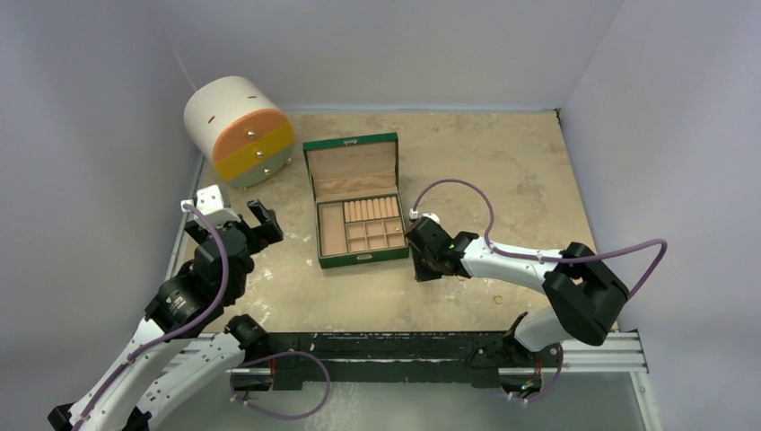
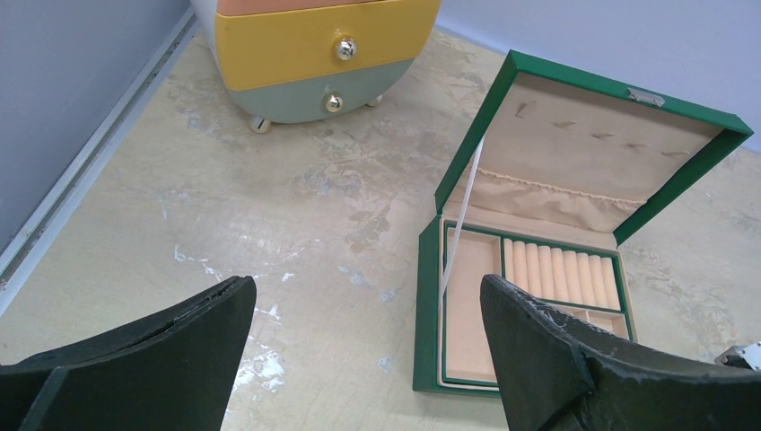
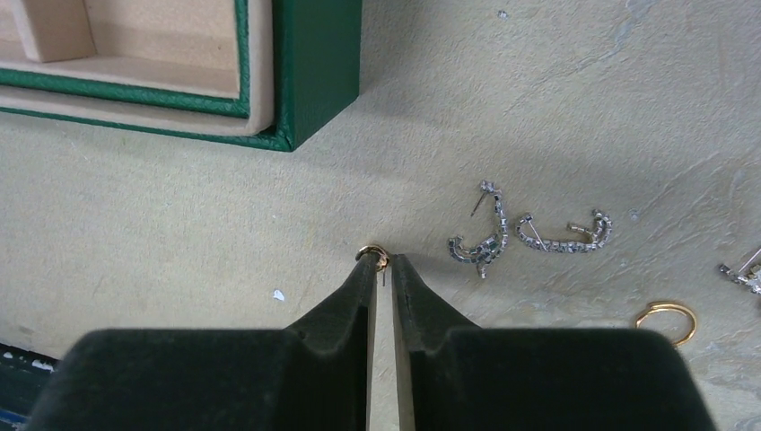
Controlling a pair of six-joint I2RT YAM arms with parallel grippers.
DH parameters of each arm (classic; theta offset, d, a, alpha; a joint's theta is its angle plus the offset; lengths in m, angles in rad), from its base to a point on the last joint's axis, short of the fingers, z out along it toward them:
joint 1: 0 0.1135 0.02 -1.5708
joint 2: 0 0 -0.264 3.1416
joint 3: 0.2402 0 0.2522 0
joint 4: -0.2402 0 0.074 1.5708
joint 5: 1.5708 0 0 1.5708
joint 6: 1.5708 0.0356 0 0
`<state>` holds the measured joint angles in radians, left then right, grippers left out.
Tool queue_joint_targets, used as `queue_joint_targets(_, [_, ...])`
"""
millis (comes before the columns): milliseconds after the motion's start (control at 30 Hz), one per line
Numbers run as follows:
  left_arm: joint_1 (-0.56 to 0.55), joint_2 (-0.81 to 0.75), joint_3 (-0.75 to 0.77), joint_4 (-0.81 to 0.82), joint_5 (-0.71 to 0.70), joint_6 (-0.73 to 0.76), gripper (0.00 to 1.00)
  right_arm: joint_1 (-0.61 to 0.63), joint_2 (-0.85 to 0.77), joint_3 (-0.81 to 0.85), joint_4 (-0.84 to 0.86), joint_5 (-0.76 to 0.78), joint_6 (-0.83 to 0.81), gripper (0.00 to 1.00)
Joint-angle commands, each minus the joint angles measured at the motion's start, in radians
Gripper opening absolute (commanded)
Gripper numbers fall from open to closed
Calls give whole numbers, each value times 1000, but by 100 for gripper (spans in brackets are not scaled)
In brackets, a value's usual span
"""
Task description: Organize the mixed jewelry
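Observation:
Down at the table surface, my right gripper (image 3: 383, 260) has its jaws drawn almost together on a tiny gold earring (image 3: 372, 254), whose post shows in the slit between the tips. Two silver stone-set earrings (image 3: 485, 235) (image 3: 570, 235) lie just right of the tips. A gold hoop (image 3: 666, 316) lies farther right, and another silver piece (image 3: 743, 272) sits at the frame edge. From above, the right gripper (image 1: 420, 256) is beside the front right corner of the open green jewelry box (image 1: 355, 215). My left gripper (image 1: 235, 220) hangs wide open and empty left of the box.
A round drawer unit (image 1: 239, 130) with orange, yellow and grey drawers stands at the back left. The box's raised lid (image 2: 583, 153) faces the left wrist camera. The box's green corner (image 3: 314, 72) is close above the right fingertips. Walls enclose the table on three sides.

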<state>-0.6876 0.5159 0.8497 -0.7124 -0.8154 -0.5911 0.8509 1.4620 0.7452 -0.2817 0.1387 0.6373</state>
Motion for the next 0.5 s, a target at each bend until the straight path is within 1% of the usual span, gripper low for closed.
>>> queue_joint_targets(0, [3,-2,5,37,-9,-1,96,7,-9,4,-10,19,15,11])
queue_joint_targets(133, [2,-3,4,35,-11,-1,96,8,-16,5,-14,26,17,0])
queue_joint_targets(333, [2,-9,4,35,-11,-1,96,10,-57,13,-41,45,17,0])
queue_joint_targets(467, [3,-11,4,35,-11,-2,96,10,-97,47,-79,65,12,0])
